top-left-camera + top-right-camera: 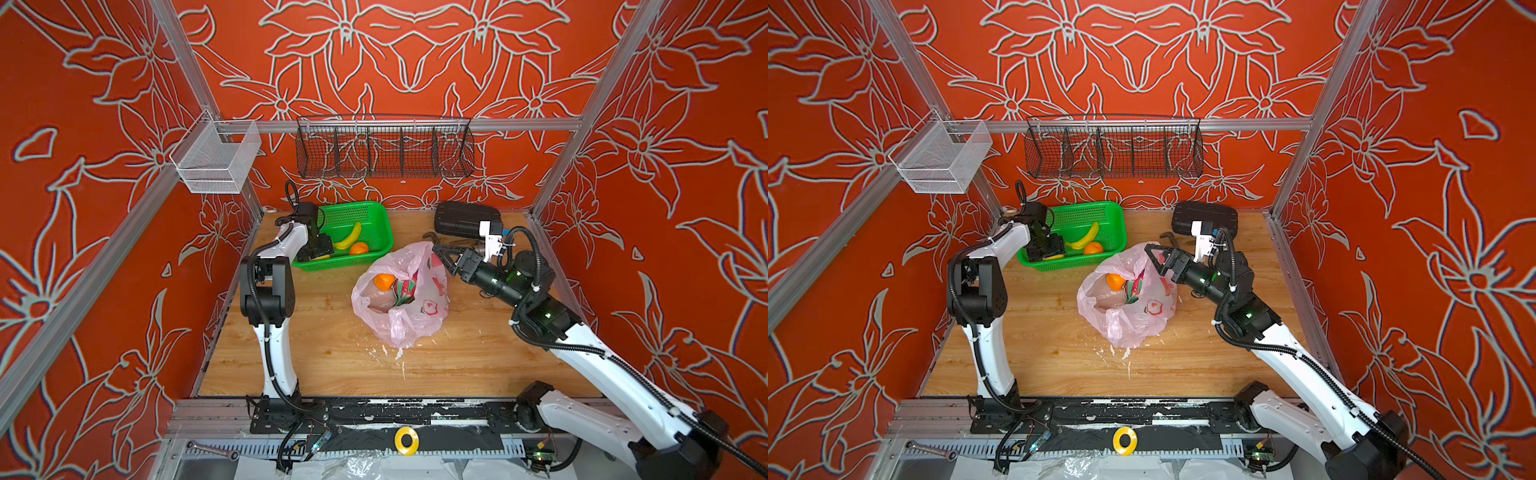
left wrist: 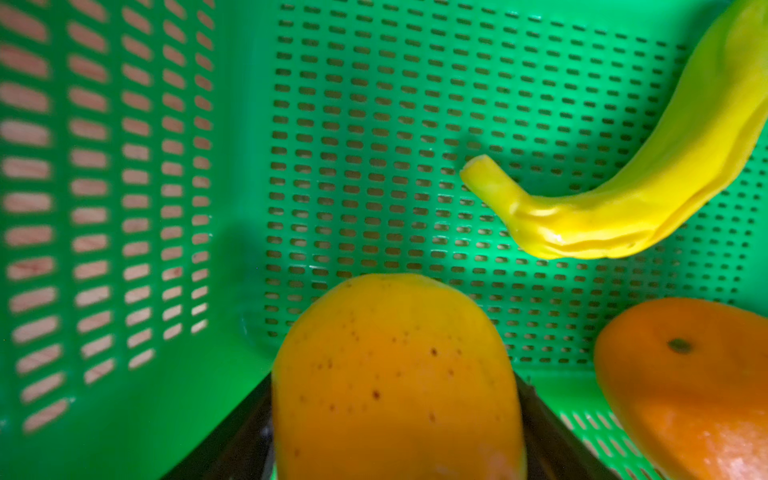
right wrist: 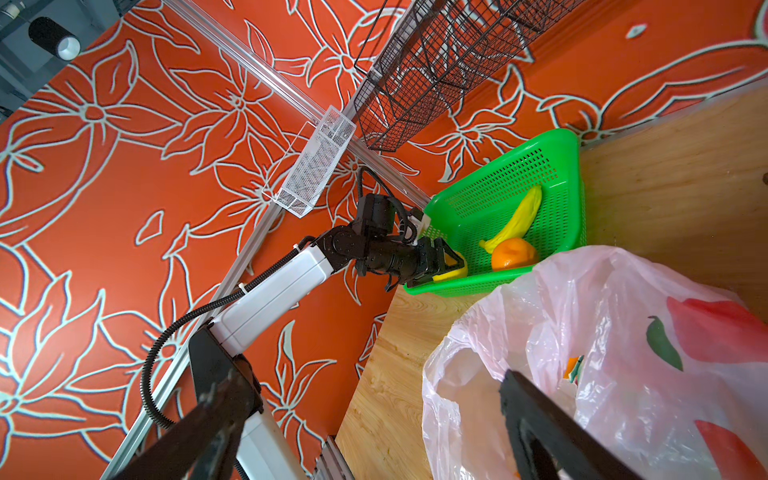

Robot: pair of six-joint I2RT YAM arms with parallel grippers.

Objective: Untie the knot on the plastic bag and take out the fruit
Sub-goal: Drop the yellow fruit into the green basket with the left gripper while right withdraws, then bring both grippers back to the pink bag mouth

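— Down in the perforated green plastic basket [image 1: 353, 216], at the back left of the wooden tabletop [image 1: 332, 353], our left gripper [image 1: 321, 254] has a speckled yellow-orange toy fruit [image 2: 395, 374] between its jaws. We cannot tell whether they clamp it or have let go.

— So we are at the unloading step. A yellow toy banana [image 1: 351, 237] and a round orange toy fruit [image 1: 358, 248] lie beside it in the basket.

— The thin pink plastic bag [image 1: 419, 316] with red prints lies mid-table, just beside the basket. Its mouth gapes, and we see no knot at its top.

— A second orange toy fruit [image 1: 384, 281] sits inside the bag, next to something red and green that we cannot name.

— Our right gripper [image 1: 441, 258] hangs at the bag's far rim, jaws spread wide, holding nothing.

— Next, we judge, the left arm needs the fruit released and a lift clear of the basket wall. Then one gripper must enter the bag's mouth without snagging the film.
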